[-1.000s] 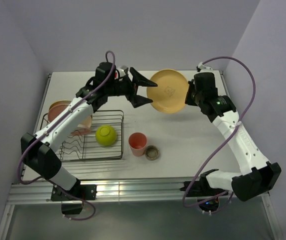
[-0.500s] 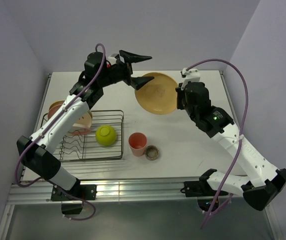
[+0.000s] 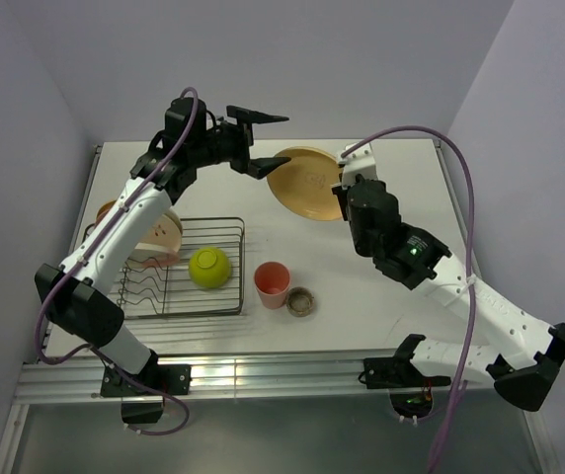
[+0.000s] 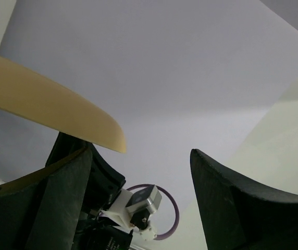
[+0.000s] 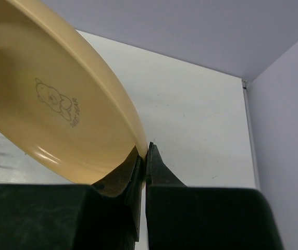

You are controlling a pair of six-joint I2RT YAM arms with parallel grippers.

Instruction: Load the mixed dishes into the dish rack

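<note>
- The yellow-orange plate (image 3: 307, 183) has drifted left across the desk (image 3: 282, 237) since a second ago. It is held up off the surface and tilted, with its printed face towards the camera above.
- The right pincer (image 3: 343, 194) is still clenched on that plate's right rim. The right wrist view shows it well: both fingers are pinched tight on the edge (image 5: 147, 156), and the plate (image 5: 50, 104) spreads away up and to the left.
- The right arm has swung inward with the plate, so the wrist now sits nearer the middle of the desk than before.
- The left pincer (image 3: 261, 141) has climbed. A second ago it gaped level with the plate's left rim; now it is higher, one finger well above the plate and the other down by the rim.
- It stays released, fingers spread wide. In the left wrist view the plate's rim (image 4: 50, 107) runs just over the left-hand finger (image 4: 60, 198), and nothing is clamped. I cannot tell whether the finger touches the rim.
- The dish rack (image 3: 241, 267) hasn't budged at the left of the desk.
- At the rack's left end, a pink plate (image 3: 113, 210) and a cream-and-pink plate (image 3: 161, 237) stand leaning together, same as before.
- The yellow-green bowl (image 3: 209, 267) sits at the rack's right end, unmoved.
- The pink cup (image 3: 272, 284) stands upright on the desk just right of the rack, with the tiny grey-brown cup (image 3: 300, 301) right beside it. Both are where they were.
</note>
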